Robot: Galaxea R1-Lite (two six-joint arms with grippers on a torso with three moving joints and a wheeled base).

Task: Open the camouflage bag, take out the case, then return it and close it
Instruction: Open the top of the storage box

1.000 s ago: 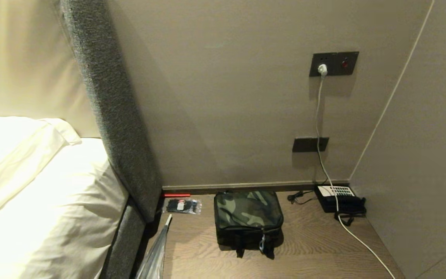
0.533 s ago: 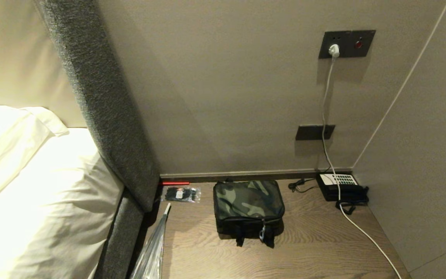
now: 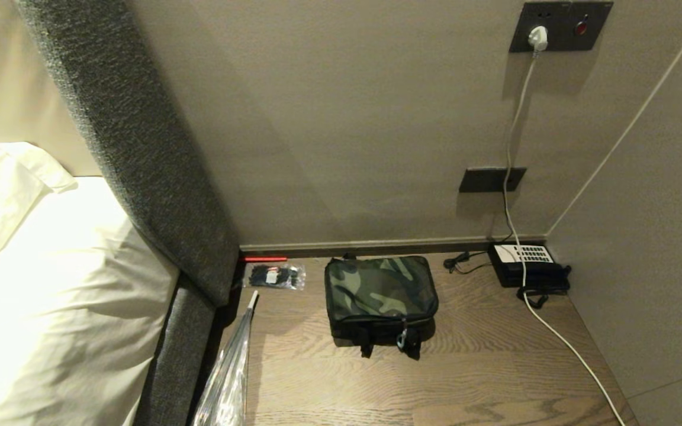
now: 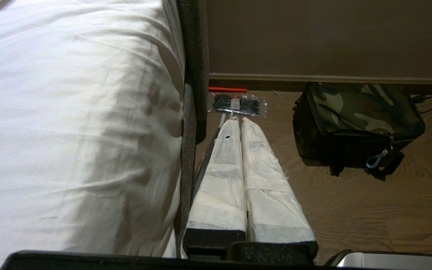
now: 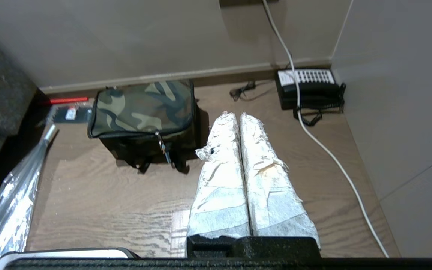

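We see camouflage bag (image 3: 380, 291) zipped on wooden floor (image 3: 471, 367); phone (image 3: 529, 266) at 2 o'clock; both grippers (image 4: 237, 120) (image 5: 234, 115) clenched, empty.

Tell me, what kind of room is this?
Probably a hotel bedroom: a bed with white sheets, a padded headboard, and a telephone on the wooden floor.

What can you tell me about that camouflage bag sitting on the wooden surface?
The camouflage bag is a soft, box-shaped fabric bag with a green camouflage top, dark sides, and black straps hanging at its front. Its zipper looks fully closed, with a pale blue clip dangling by the pull. It sits flat and upright on the wooden surface close to the wall's baseboard. Nothing touches it except that surface; both grippers are away from it.
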